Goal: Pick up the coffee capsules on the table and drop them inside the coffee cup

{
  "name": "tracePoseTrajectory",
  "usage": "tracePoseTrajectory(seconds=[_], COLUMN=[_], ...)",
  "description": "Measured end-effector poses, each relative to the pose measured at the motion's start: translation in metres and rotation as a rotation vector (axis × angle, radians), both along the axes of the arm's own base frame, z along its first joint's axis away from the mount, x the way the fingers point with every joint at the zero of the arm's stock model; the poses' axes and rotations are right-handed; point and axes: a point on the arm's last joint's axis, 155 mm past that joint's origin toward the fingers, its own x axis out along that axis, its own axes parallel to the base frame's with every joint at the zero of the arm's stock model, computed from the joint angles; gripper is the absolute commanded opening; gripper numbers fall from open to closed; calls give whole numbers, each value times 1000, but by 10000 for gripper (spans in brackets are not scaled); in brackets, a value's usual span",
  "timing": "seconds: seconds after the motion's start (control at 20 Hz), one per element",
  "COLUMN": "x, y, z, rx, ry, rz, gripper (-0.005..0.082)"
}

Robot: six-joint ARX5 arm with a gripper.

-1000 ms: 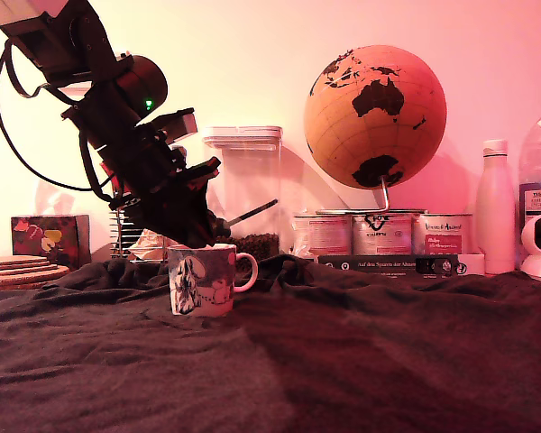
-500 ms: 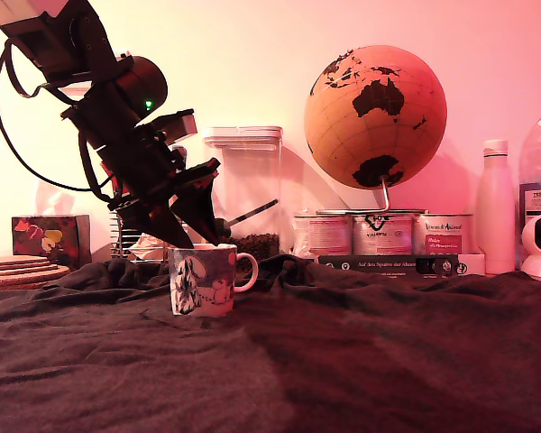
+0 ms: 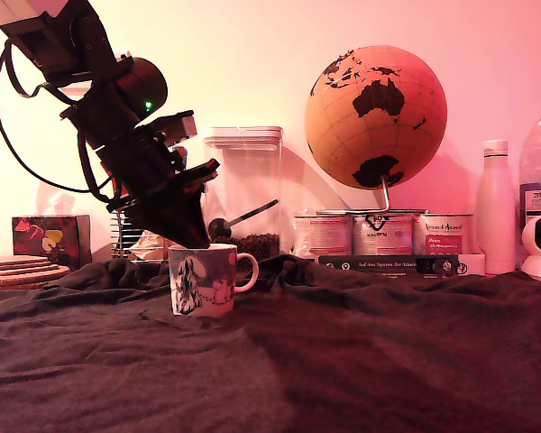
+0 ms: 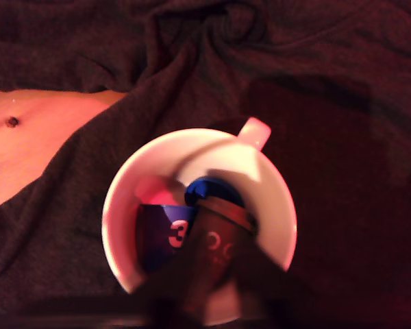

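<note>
The coffee cup (image 3: 203, 281) stands on the dark cloth of the table (image 3: 361, 361), left of centre in the exterior view. My gripper (image 3: 191, 236) hangs right over its mouth, fingertips at rim height. In the wrist view the pale inside of the cup (image 4: 192, 140) holds a deep blue coffee capsule (image 4: 161, 233) with a white mark. A second blue one (image 4: 212, 190) lies beside it. A grey-brown capsule (image 4: 216, 240) lies with them, below the dark fingers of my gripper (image 4: 216, 288), which look nearly closed above the cup's mouth.
Behind the cup are a clear canister with a white lid (image 3: 243, 189), a globe (image 3: 374, 117), labelled tins (image 3: 379, 234) and a white bottle (image 3: 496, 212). Cork coasters (image 3: 18, 269) and a patterned box (image 3: 50, 239) sit at the exterior view's left. Bare tabletop (image 4: 34, 144) shows past the cloth.
Half a second ago the fingers looked spread apart over the cup. Now they look drawn together again, as one second ago. The arm and the cup have stayed in place.
</note>
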Motion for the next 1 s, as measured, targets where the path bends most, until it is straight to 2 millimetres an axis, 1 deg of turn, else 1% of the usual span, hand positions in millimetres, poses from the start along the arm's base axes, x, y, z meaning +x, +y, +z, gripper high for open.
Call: tracePoseTrajectory(seconds=[0.3,0.55,0.65,0.75,0.9,1.0], x=[9,12,10,9,5,2], y=[-4,-11,-15,-16,-14,-13], z=[8,14,22,42,90,118], rx=[-20,-32,-38,-54,-89,-112], ry=[-49,-79,-93,-133,-221,-279], rz=[1,-12,-19,-22,-21,-21], gripper=[-24,-24,-24,-24,-24,-24])
